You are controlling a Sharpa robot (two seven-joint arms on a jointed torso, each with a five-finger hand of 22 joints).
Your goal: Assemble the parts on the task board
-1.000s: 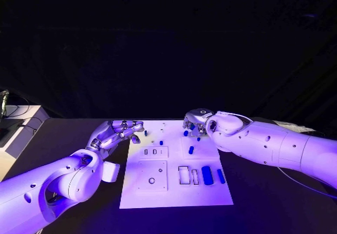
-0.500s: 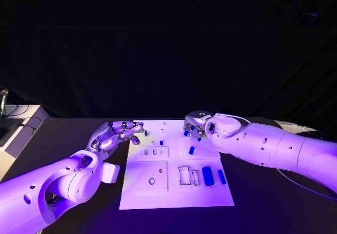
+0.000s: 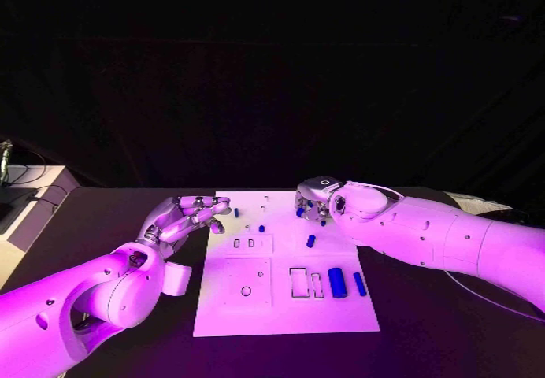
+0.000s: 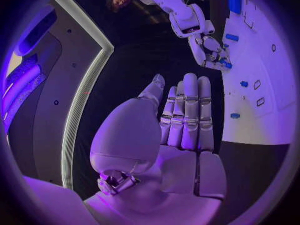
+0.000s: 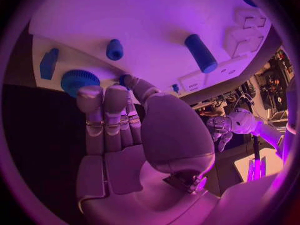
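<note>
The white task board (image 3: 284, 311) lies mid-table. A thick blue cylinder (image 3: 336, 282) and a slim blue bar (image 3: 359, 283) lie beside empty slots (image 3: 298, 282); a short blue peg (image 3: 309, 241) sits further back. My right hand (image 3: 315, 200) is down at the board's far right corner. Its fingertips (image 5: 90, 92) reach a blue gear (image 5: 80, 80), and a small blue part (image 5: 125, 78) shows at the thumb tip; whether it is pinched is unclear. A blue peg (image 5: 114, 50) and cylinder (image 5: 200, 52) lie beyond. My left hand (image 3: 187, 218) hangs at the board's left edge, its fingers (image 4: 187, 110) together and holding nothing.
The black table (image 3: 113, 236) surrounds the board. A pale shelf with cables (image 3: 28, 205) stands off the table's left side. A round hole (image 3: 246, 290) and small rectangular sockets (image 3: 243, 244) mark the board's left half.
</note>
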